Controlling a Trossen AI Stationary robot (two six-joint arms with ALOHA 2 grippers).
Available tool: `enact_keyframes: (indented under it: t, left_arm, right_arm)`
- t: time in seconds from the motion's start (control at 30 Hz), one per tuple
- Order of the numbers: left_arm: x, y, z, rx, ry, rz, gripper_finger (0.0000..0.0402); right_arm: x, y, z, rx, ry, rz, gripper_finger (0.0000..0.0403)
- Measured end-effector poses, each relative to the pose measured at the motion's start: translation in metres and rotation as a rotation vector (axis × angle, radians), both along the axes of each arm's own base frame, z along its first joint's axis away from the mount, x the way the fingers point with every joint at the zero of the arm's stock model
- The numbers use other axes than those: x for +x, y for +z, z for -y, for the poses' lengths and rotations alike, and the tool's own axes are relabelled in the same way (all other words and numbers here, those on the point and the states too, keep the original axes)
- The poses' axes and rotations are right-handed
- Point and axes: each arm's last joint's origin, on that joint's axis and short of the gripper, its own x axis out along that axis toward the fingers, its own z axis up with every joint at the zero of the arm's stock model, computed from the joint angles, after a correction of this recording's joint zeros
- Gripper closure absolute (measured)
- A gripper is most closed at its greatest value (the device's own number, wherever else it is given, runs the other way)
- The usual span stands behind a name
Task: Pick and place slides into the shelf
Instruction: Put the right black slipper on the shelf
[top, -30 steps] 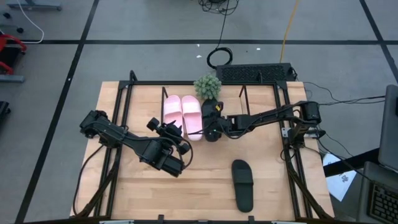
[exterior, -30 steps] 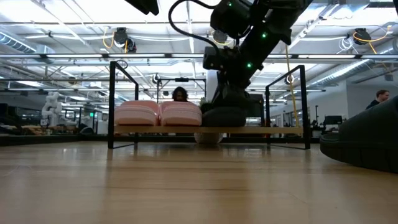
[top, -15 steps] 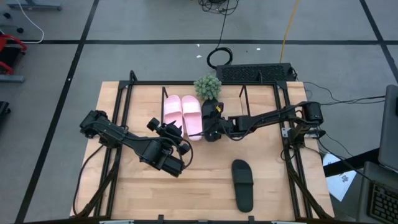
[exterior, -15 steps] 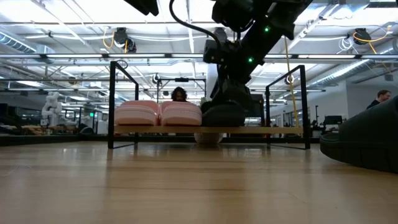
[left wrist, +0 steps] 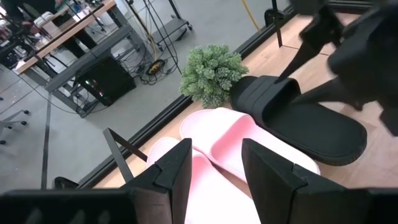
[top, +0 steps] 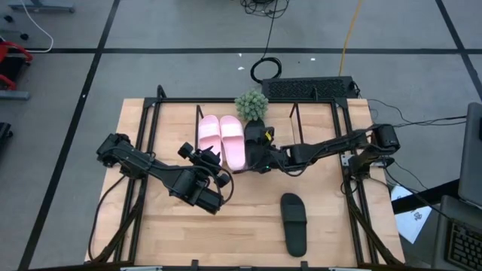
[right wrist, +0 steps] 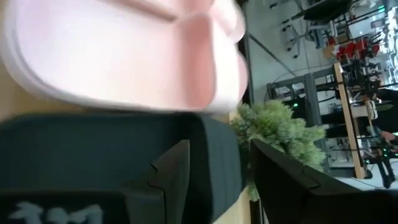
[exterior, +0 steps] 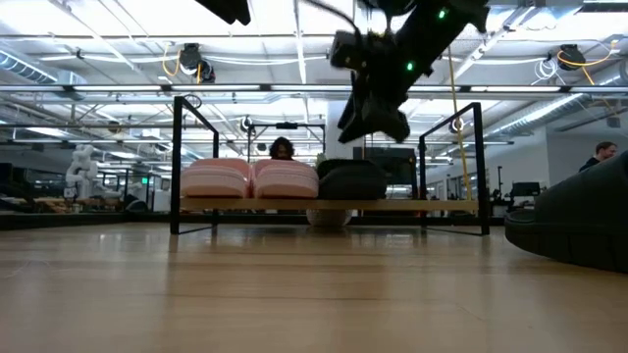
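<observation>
Over the shelf, right gripper (exterior: 378, 118): fingers spread and empty, hanging just above the black slide (exterior: 351, 180) it stands over; nothing is clamped between them.
Black slide on shelf: lies on the shelf board (exterior: 432, 205), touching or just beside the right one of the pink slides (top: 233, 141), strap toward the far edge in the left wrist view.
Pink pair: both side by side on the left part of the shelf, upright on their soles.
Second black slide (top: 294, 223): on the bare tabletop (top: 158, 233), near right, well apart from the shelf, not yet picked.
Potted plant (top: 251, 105): just beyond the shelf's far edge, close to the black slide's toe.
Left gripper (left wrist: 214, 163): fingers apart, holding nothing, waiting over the table's near-left middle, pointed at the shelf.
Risk, retreat: a low pull-back could snag the strap and drag the slide off the board.
Risk, spacing: the black slide sits tight to the pink one, so a nudge could shove the pair.
Risk, remaining room: the last slide needs the free board to the right; a wide approach could strike the dark end frame (exterior: 483, 167).
</observation>
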Motion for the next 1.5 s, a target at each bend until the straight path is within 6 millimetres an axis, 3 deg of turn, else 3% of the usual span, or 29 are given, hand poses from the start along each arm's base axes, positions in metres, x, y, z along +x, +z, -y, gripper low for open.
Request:
enact_keyframes:
  t: [0.2,0.47,0.7,0.87,1.07,1.23,1.5]
  left_arm:
    - [0.000,0.000,0.000,-0.013,-0.001,-0.009,0.0256]
    - [-0.001,-0.002,0.001,-0.048,-0.009,-0.041,0.0256]
    - [0.000,-0.002,0.002,-0.061,-0.006,-0.031,0.0256]
    - [0.003,-0.002,0.004,-0.082,-0.014,-0.006,0.0256]
    - [0.006,-0.003,0.007,-0.115,-0.032,0.006,0.0256]
    - [0.006,-0.002,0.007,-0.118,-0.035,0.012,0.0256]
    - [0.007,-0.002,0.008,-0.125,-0.034,0.025,0.0256]
  right_arm:
    - [-0.020,0.027,-0.028,0.035,0.067,0.049,0.0243]
    - [-0.075,0.049,-0.091,0.154,0.178,0.020,0.0243]
    - [-0.107,0.026,-0.139,0.422,0.167,-0.113,0.0243]
    - [-0.123,-0.001,-0.156,0.405,0.072,-0.271,0.0243]
    - [-0.133,-0.021,-0.174,0.501,-0.007,-0.379,0.0243]
    - [-0.141,-0.021,-0.183,0.519,-0.015,-0.360,0.0243]
    - [-0.149,-0.003,-0.200,0.574,0.022,-0.318,0.0244]
